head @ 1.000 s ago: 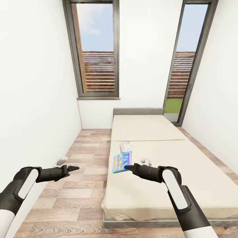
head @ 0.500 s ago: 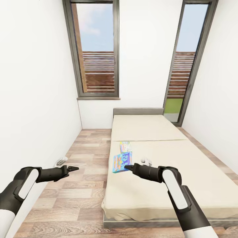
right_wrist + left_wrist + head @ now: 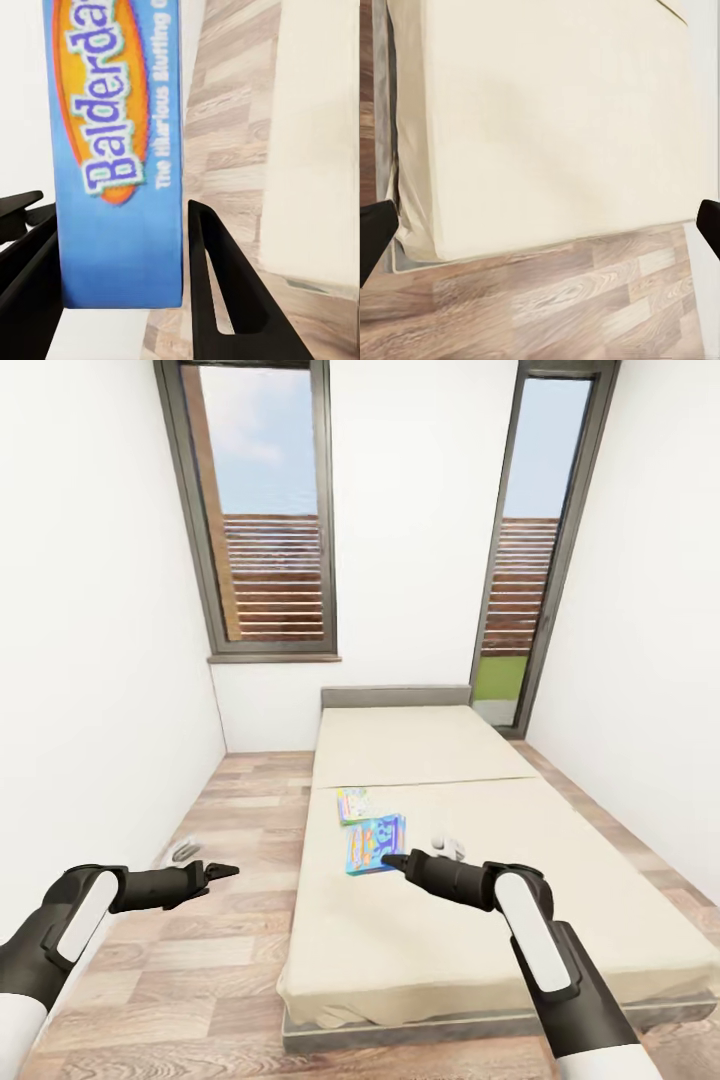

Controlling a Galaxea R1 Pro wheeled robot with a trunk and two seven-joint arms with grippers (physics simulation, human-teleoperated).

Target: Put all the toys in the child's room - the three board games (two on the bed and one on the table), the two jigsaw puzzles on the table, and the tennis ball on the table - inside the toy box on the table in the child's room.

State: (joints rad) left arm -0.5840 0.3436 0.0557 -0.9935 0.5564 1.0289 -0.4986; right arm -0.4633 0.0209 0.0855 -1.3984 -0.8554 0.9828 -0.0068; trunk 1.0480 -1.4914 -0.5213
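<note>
Up close, the right gripper (image 3: pixel 120 277) has its two black fingers on either side of a blue board game box (image 3: pixel 116 150) printed "Balderdash"-style lettering in white-edged purple on an orange oval, the box's narrow side set between the jaws. From the head view the right gripper (image 3: pixel 392 861) sits at the near edge of that same blue game box (image 3: pixel 375 843), which it holds up off the beige sheet of the bed (image 3: pixel 560 880). Just beyond it, nearer the headboard, lies a second board game (image 3: pixel 353 803) with a pale cartoon cover, the two close but apart. A small white part of the robot's arm shows just beside the right forearm.

The left gripper (image 3: pixel 225 871) hangs over the wood-plank floor (image 3: pixel 230 830) beside the bed, holding nothing; in its own wrist view the two black fingertips (image 3: pixel 375 229) stand wide apart at the edges, with the bed's corner (image 3: pixel 547 127) and floor between them. Another small white part shows beside the left forearm
</note>
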